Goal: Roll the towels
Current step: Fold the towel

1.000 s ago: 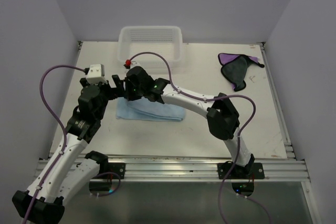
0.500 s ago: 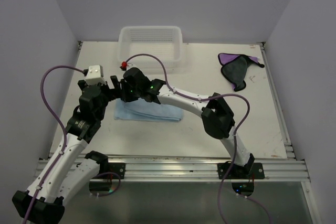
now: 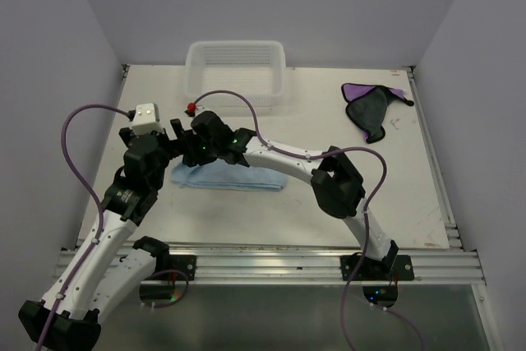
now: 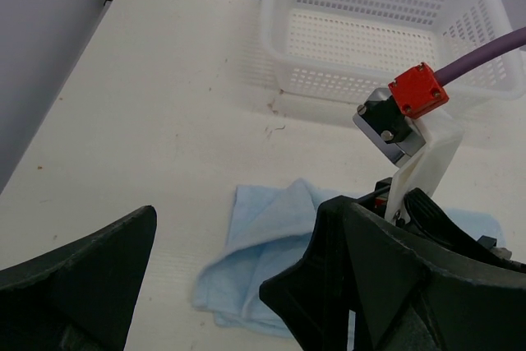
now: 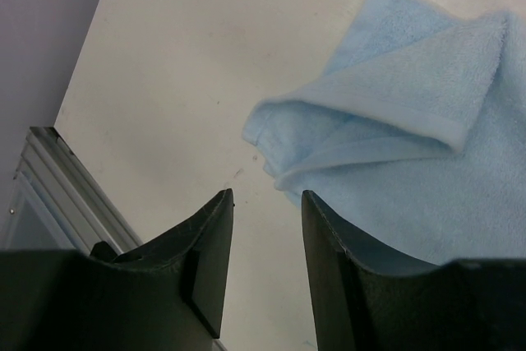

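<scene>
Top external, near zone: both arms are seen bent in over the left end of the light blue towel (image 3: 234,177), which lies on the table (image 3: 275,218) left of centre.
left gripper (image 4: 238,219): fingers are held wide apart and nothing is gripped. The towel's left end is seen between and beyond them. Contact with the cloth cannot be told.
right gripper (image 5: 265,199): jaws are parted by a narrow gap and nothing is held. Bare table is seen through the gap, and the towel's edge lies just past the tips.
light blue towel, state: it is laid as a flat folded strip with one corner turned over at the left end. No roll is formed.
purple towel (image 3: 371,108): it is found at the far right of the table, well apart from both arms. It lies crumpled, mostly dark side up, and is not rolled.
progress (judged): neither towel is rolled. The first roll is taken to be only at its start, and the second towel is left entirely.
white basket (image 3: 236,67): it is set at the far edge by the back wall. Nothing is seen inside it.
</scene>
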You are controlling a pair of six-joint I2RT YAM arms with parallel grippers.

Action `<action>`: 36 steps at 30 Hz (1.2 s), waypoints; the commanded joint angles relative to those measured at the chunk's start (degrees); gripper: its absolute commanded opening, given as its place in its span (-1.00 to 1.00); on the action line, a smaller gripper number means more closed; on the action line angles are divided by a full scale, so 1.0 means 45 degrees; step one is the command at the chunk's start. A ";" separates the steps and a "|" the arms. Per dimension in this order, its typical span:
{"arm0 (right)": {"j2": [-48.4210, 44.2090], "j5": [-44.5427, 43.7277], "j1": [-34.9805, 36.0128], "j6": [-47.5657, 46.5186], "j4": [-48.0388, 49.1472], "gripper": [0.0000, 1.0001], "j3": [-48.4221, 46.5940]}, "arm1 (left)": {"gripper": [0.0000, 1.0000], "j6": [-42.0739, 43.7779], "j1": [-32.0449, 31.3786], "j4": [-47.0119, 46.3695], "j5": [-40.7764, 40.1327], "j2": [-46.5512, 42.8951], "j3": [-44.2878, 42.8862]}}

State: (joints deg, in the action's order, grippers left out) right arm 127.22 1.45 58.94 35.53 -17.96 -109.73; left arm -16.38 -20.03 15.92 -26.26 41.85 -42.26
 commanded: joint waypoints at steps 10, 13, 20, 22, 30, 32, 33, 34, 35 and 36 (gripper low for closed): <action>-0.1610 -0.1338 -0.0615 0.1768 0.1351 -0.19 0.3403 | 0.99 -0.0285 -0.0138 -0.0531 -0.0200 -0.0061 -0.0355; -0.1670 -0.1124 -0.0831 0.2027 0.2250 -0.19 0.3896 | 0.99 -0.0285 -0.0138 -0.0550 -0.0199 -0.0080 -0.0355; -0.1006 -0.1417 -0.0949 0.1597 0.2057 -0.11 0.2980 | 0.99 -0.0246 -0.0138 -0.0667 0.0054 0.0017 -0.0394; -0.0850 -0.1417 -0.1085 0.1519 0.2017 -0.10 0.2668 | 0.99 -0.0227 -0.0138 -0.0667 0.0094 0.0037 -0.0394; 0.0164 -0.1046 -0.1554 0.1305 0.1764 -0.09 0.1515 | 0.99 -0.0207 -0.0158 -0.0726 0.0308 0.0115 -0.0394; 0.0380 -0.0949 -0.1574 0.1304 0.1647 -0.10 0.1125 | 0.99 -0.0207 -0.0197 -0.0745 0.0308 0.0115 -0.0394; 0.0498 -0.0909 -0.1554 0.1304 0.1588 -0.10 0.1007 | 0.99 -0.0188 -0.0197 -0.0745 0.0308 0.0115 -0.0394; 0.0692 -0.0890 -0.1574 0.1304 0.1452 -0.10 0.0755 | 0.99 -0.0188 -0.0236 -0.0745 0.0289 0.0134 -0.0394; 0.0791 -0.0870 -0.1574 0.1304 0.1412 -0.09 0.0636 | 0.99 -0.0188 -0.0236 -0.0745 0.0289 0.0135 -0.0413; 0.0869 -0.0812 -0.1574 0.1323 0.1393 -0.10 0.0480 | 0.99 -0.0168 -0.0236 -0.0745 0.0289 0.0115 -0.0413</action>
State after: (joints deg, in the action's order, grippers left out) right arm 129.84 -3.25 51.88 42.00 -11.66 -104.01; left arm -16.95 -20.58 15.46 -25.32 42.41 -42.28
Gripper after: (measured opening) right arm 0.452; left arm 0.994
